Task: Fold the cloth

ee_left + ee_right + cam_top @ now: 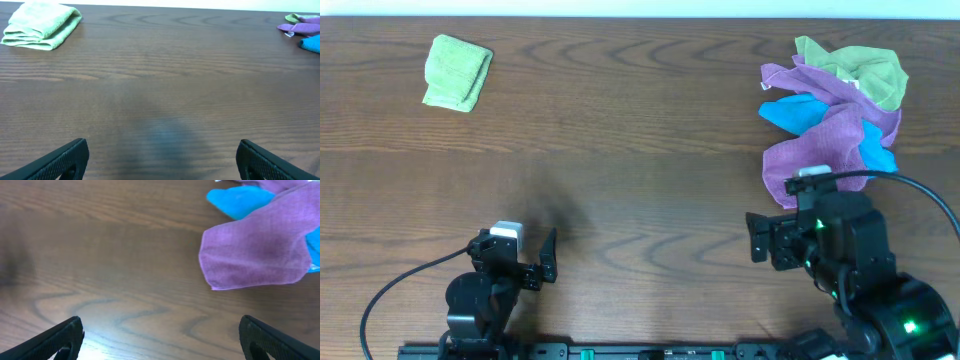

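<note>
The cloth [457,72] is a lime-green towel lying folded into a small thick packet at the far left of the table; the left wrist view shows the cloth [42,25] at its upper left with stacked layers. My left gripper [514,250] [162,160] hovers near the front edge, far short of it, open with bare wood between the fingers. My right gripper [808,222] [161,337] is open too, just in front of the towel pile, holding nothing.
A heap of towels lies at the far right: a purple towel [820,150] [255,255], a bright blue towel [795,112] [240,201] and a duller green towel [865,72] on top. Dark wood table [640,160] spans between cloth and heap.
</note>
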Robot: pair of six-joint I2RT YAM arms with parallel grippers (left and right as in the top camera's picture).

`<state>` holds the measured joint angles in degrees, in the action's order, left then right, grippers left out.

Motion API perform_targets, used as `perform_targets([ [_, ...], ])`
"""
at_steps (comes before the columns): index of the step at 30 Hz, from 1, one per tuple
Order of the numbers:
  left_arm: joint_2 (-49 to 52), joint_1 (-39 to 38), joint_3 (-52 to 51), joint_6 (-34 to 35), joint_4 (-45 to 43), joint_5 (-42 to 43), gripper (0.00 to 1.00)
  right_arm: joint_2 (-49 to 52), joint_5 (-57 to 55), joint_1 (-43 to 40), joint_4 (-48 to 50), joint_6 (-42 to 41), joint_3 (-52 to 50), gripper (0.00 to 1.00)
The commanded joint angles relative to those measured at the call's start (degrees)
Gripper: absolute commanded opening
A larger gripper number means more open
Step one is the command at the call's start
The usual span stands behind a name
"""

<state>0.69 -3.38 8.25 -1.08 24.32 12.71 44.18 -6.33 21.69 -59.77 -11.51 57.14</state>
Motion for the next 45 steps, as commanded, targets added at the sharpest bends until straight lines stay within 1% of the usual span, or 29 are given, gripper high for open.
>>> perform_targets([
  [1,-0.44,0.37,-1.18,0.85,0.02,0.02,0.95,-2.82,-2.78,-2.75,-0.09,0.46,-0.94,0.99],
  [3,-0.44,0.37,-1.18,0.85,0.02,0.02,0.95,-5.14,-3.85,-5.09,0.87,0.44,-2.99,0.99],
  [5,-0.44,0.37,-1.18,0.85,0.02,0.02,0.95,-9.29,-4.28,-8.04,3.69,0.46,-7.37,0.99],
  [8,-0.44,0.37,-1.18,0.85,0.02,0.02,0.95,-16.48,-4.24,-10.14,7.89,0.44,-14.71,0.99],
  [15,-0.44,0.37,-1.18,0.85,0.02,0.02,0.95,-31.19,-4.33,-10.27,15.96,0.44,-28.37,0.99],
  [25,-0.44,0.37,-1.18,0.85,0.02,0.02,0.95,-42.42,-4.17,-10.25,19.34,0.42,-40.28,0.99],
  [27,-0.44,0.37,-1.18,0.85,0.02,0.02,0.95,-43.91,-4.2,-10.27,19.39,0.42,-42.42,0.99],
  [37,-0.44,0.37,-1.18,0.85,0.02,0.02,0.95,-43.89,-4.13,-10.27,20.17,0.42,-47.54,0.99],
  [45,-0.44,0.37,-1.18,0.85,0.02,0.02,0.95,-43.87,-3.74,-10.27,20.15,0.42,-47.84,0.99],
])
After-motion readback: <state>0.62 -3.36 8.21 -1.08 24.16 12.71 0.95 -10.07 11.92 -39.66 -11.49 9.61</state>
